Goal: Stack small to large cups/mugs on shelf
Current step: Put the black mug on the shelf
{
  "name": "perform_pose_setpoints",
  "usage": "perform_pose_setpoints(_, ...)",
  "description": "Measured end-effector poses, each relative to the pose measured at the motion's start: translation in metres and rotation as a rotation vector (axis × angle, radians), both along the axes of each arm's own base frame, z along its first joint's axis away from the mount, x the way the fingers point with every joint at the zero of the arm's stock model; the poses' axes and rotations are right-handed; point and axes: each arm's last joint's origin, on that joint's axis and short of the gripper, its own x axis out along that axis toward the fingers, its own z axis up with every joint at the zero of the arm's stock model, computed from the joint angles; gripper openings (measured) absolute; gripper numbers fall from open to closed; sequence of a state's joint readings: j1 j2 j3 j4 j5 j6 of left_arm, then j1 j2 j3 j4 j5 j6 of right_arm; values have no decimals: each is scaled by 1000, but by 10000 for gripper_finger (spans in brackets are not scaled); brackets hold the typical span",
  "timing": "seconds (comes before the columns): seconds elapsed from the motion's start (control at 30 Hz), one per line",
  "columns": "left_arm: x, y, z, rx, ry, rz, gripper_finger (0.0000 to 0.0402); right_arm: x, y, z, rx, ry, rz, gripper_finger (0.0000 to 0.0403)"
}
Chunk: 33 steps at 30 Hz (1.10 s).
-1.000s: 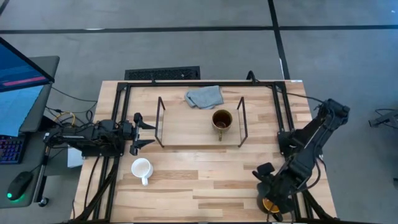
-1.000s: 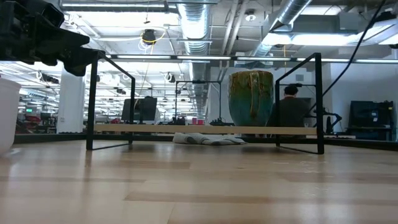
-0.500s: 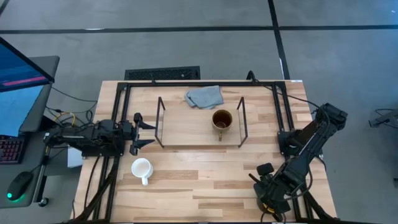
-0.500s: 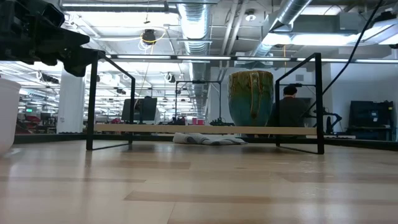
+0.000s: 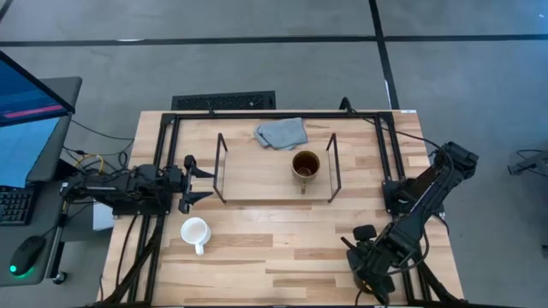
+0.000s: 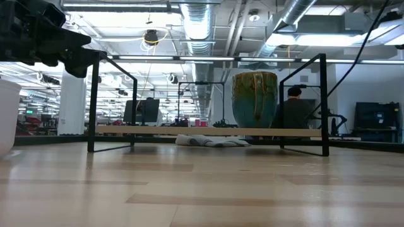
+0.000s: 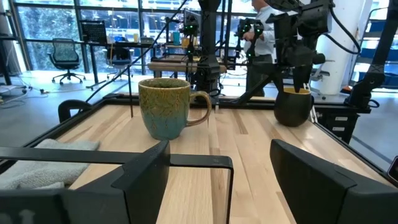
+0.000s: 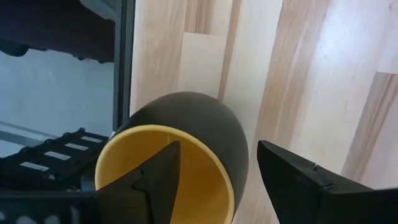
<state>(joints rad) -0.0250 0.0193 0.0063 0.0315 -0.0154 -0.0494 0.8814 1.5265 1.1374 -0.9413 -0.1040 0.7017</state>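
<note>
My right gripper (image 8: 211, 180) at near right table corner, over dark mug (image 8: 186, 134) with yellow inside; fingers spread, one over rim, one outside wall, not seen pinching. From above, my arm hides this mug. Handle not visible. My left gripper (image 5: 199, 184) waits at shelf (image 5: 274, 195) left end, fingers spread, holding nothing. Brown mug (image 5: 305, 166) stands on shelf, right part. White mug (image 5: 195, 232) on table (image 5: 282, 248) in front of shelf, cut off at low view edge. Grey cloth (image 5: 281, 133) behind shelf. Person (image 7: 264, 37) in room beyond.
</note>
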Motion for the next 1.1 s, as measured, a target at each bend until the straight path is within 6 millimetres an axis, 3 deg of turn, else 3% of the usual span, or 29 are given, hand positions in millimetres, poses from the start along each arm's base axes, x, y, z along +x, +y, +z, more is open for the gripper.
perform_pose_setpoints(0.23, 0, 0, 0, -1, -1, 19, 266, 1, 1, 1, 20, 5, -65, 234)
perform_pose_setpoints(0.43, 0, 1, 0, -8, -4, 40, 266, -1, 0, 0, -13, -12, 40, 234)
perform_pose_setpoints(1.1, 0, 2, 1, -45, -12, 79, 266, -4, -2, -1, -48, -5, 58, 234)
